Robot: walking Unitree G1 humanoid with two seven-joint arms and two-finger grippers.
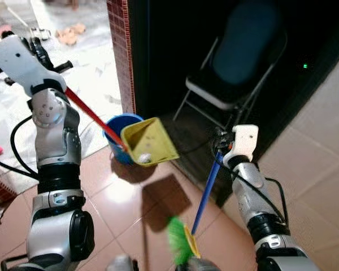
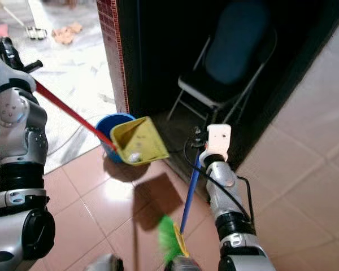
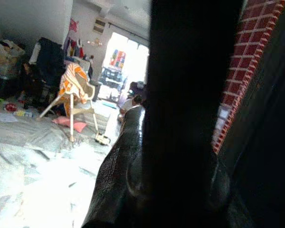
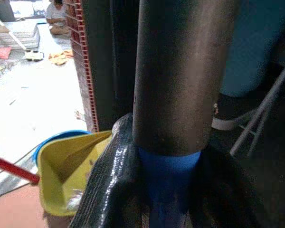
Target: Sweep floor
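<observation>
Two claws grip: left claw [image 1: 37,48] red-handled yellow wedge dustpan [image 1: 150,142], right claw [image 1: 219,148] blue-handled broom [image 1: 206,192].

Daylight glare from room at left; doorway dark; wrist views blurred close up.

Dustpan [image 1: 150,142] over bucket [image 1: 117,131], chair [image 1: 237,68] behind.

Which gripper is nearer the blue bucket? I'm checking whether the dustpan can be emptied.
Right. The right gripper, clamped on the blue broom handle, sits a short way beside the blue bucket. The left gripper grips the red dustpan handle farther off.
</observation>
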